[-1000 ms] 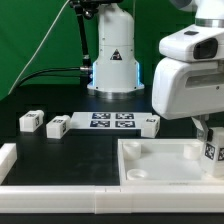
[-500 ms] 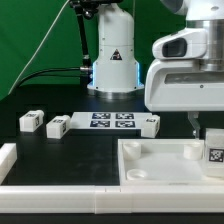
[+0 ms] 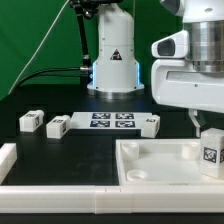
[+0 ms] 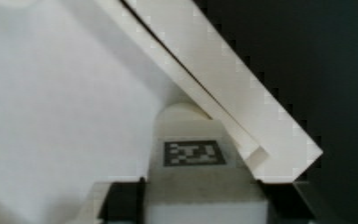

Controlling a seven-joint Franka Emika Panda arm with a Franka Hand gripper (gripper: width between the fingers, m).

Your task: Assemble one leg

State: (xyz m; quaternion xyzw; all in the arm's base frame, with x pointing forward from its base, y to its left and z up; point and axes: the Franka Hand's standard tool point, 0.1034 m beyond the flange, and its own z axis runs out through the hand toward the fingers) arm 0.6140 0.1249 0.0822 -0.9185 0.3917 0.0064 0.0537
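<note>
One leg (image 3: 210, 153) is clamped in the gripper (image 3: 205, 130) at the exterior view's right. The fingers (image 4: 123, 205) are closed on it from two opposite sides. In the wrist view they sit flush against its flanks, with no gap showing. The leg (image 4: 194, 150) hangs upright, its marker face turned toward the exterior camera and also plain in the wrist view.

Position: the leg is over the near right part of the tray (image 3: 160, 180), inside the rim. In the wrist view one tray wall (image 4: 229, 85) runs slantwise just beside the leg, and its end meets the finger on that side. Whether the leg's lower end touches the tray floor or a socket cannot be told, since neither view shows its foot.

Three spare legs (image 3: 57, 126) lie loose on the table (image 3: 90, 150), two well apart from the tray, the third close behind its back wall. Two are near each other at the exterior view's left. The third is just beside the right end of the marker board (image 3: 112, 121). Each shows markers on two faces.

The arm's base (image 3: 112, 60) stands behind the marker board, against a green backdrop. A white rail (image 3: 50, 185) runs along the table's near edge, from the exterior view's left to the tray's front wall.
</note>
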